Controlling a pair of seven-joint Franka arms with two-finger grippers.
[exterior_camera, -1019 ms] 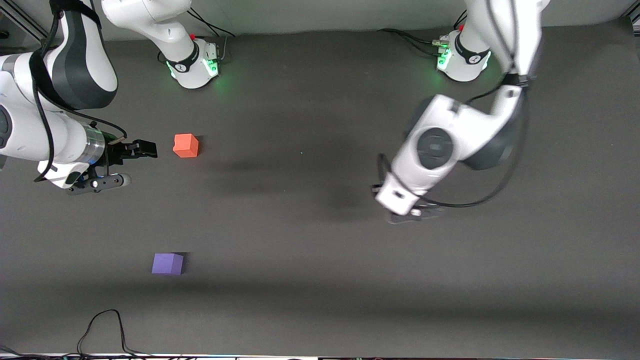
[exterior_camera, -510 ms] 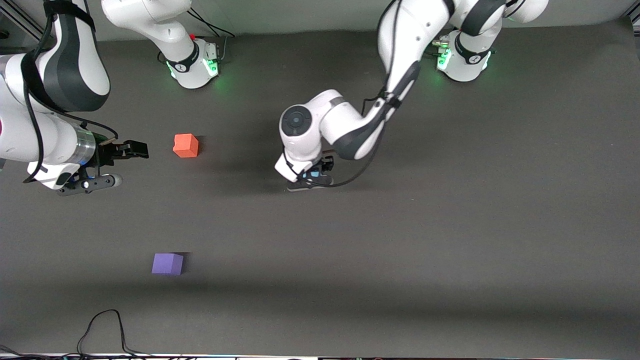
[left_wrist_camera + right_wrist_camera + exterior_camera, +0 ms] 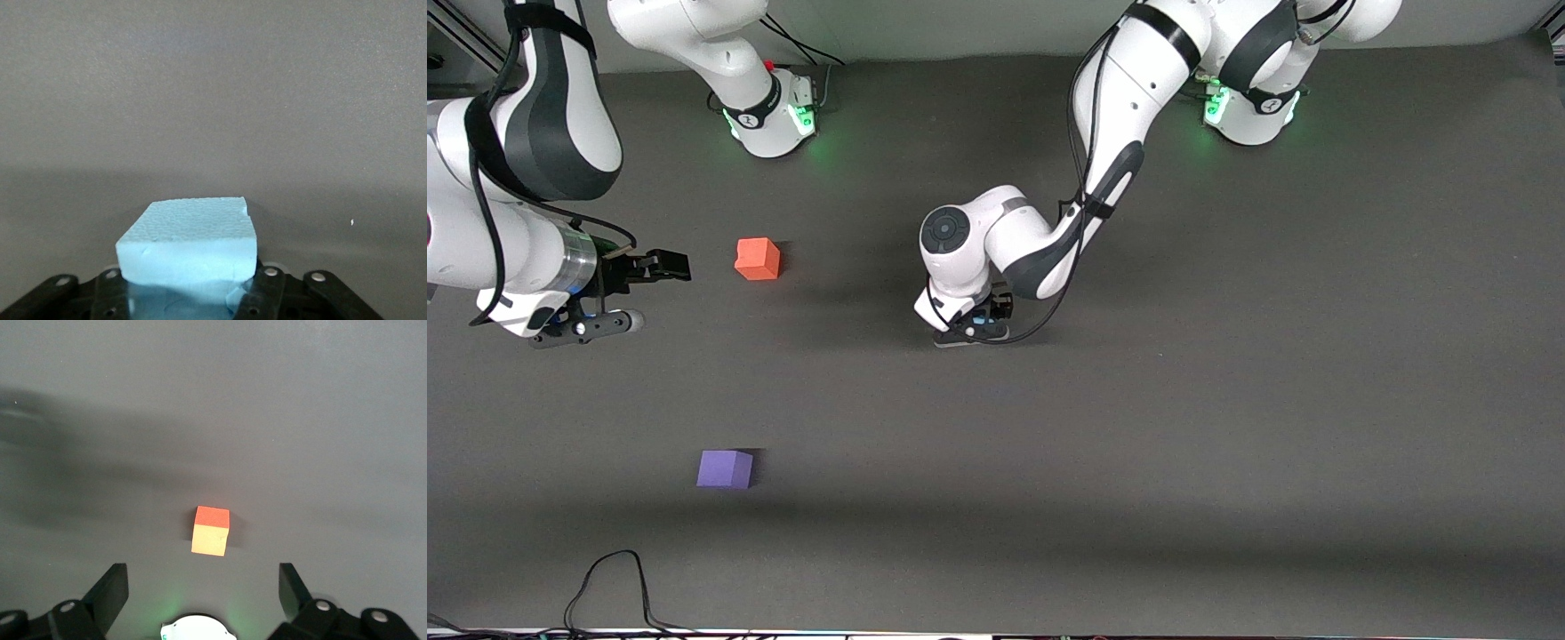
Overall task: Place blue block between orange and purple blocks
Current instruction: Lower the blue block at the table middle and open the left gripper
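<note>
The blue block (image 3: 190, 237) fills the space between the jaws of my left gripper (image 3: 190, 288), which is shut on it. In the front view only a sliver of the blue block (image 3: 983, 317) shows under the left gripper (image 3: 974, 324), low over the middle of the table. The orange block (image 3: 757, 259) rests on the table toward the right arm's end. The purple block (image 3: 725, 468) lies nearer the front camera than the orange one. My right gripper (image 3: 643, 292) waits open beside the orange block (image 3: 211, 531), which lies ahead of its spread jaws (image 3: 203, 581).
The dark mat (image 3: 1227, 400) covers the whole table. The two arm bases (image 3: 774, 111) (image 3: 1249, 107) stand along the edge farthest from the front camera. A black cable (image 3: 614, 578) loops at the table's nearest edge, close to the purple block.
The left arm has swung from its own end of the table to the middle with the blue block, then slowed and settled a little lower. The right gripper drew back slightly from the orange block.
</note>
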